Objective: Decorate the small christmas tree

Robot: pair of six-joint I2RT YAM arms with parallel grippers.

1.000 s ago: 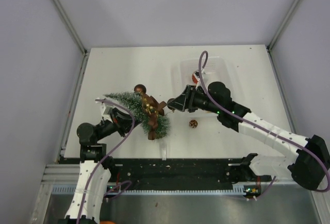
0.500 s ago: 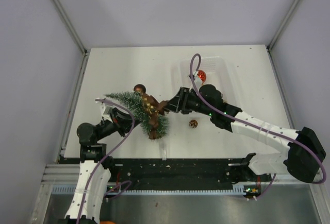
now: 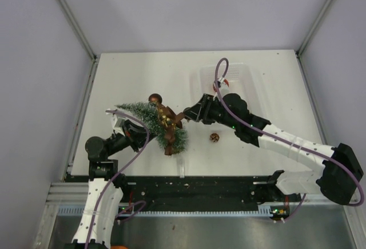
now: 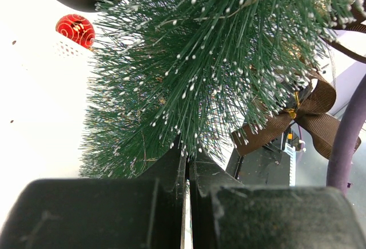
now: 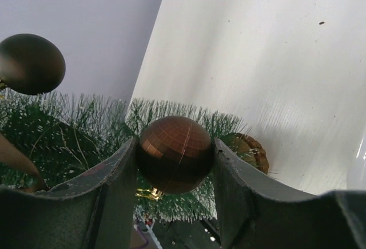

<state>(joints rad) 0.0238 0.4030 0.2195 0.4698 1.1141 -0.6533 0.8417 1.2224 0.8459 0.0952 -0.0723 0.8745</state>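
Top view: the small christmas tree (image 3: 150, 120), a slim cone of dark green frosted bristles on a round brown wooden base, is held tilted above the white tabletop (image 3: 126, 77) by your left tool, tip to the far left, base toward the near edge. It already carries a dark brown round bauble (image 3: 155, 98) and gold ornaments (image 3: 164, 116). A small round loose ornament (image 3: 214, 138) lies on the tabletop, apart from the tree, in front of a clear plastic bin (image 3: 246, 77). The decorating looks partly done. Your left arm is folded low, with the left tool (image 3: 132, 129) at the tree's left flank. Your right arm stretches in from the right, with the right tool (image 3: 183, 117) at the tree's lower half.

Left wrist view: the left tool is closed tight, and its tips seem to pinch the tree's bristles. A brown ribbon bow (image 4: 306, 114) hangs in the branches. A red swirl-patterned bauble (image 4: 75, 30) sits beyond the tree, apparently not yet hung.

Right wrist view: the right tool grips a shiny copper-brown faceted bauble (image 5: 174, 153) between its fingers, close against the bristles. By my judgement, it is still to be hung.
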